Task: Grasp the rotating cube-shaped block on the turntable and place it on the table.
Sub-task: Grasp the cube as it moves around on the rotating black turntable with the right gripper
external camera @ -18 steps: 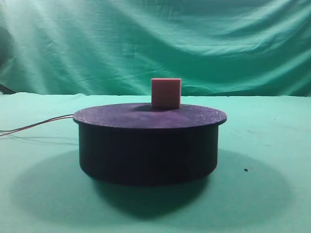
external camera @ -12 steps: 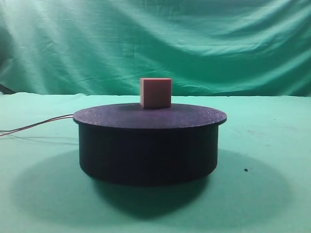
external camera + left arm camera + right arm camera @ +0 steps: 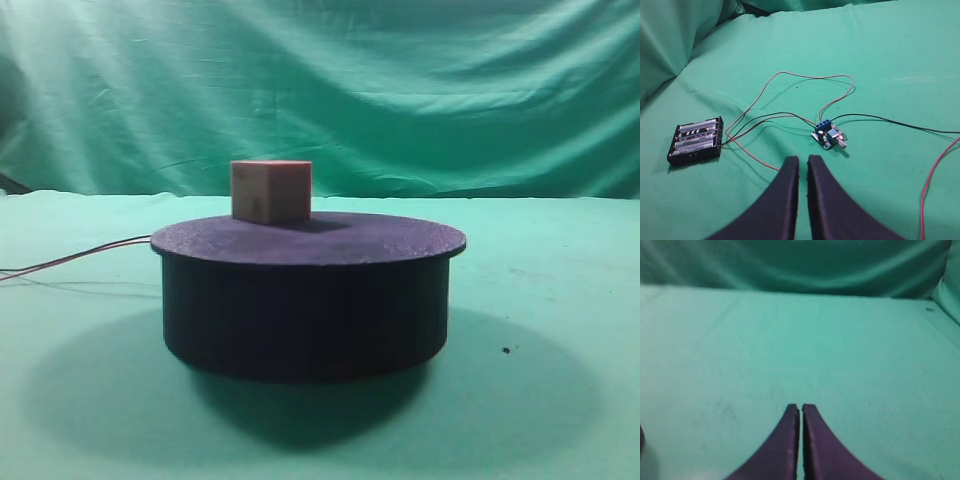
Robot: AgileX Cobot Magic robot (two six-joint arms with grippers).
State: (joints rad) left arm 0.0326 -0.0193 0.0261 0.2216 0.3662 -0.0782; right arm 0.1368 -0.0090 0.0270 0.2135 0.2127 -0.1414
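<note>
**Cube awaiting grasp on the turntable**

The cube-shaped block sits left of centre on the turntable. We judge it light, rigid and matte; opposite flat faces suit pinching. Left gripper and right gripper are closed, empty.

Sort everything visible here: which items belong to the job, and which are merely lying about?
Belong:
cube-shaped block
turntable
table
left gripper, right gripper, both shut, empty

Lying about:
battery holder
small circuit board
wires
green backdrop
</note>
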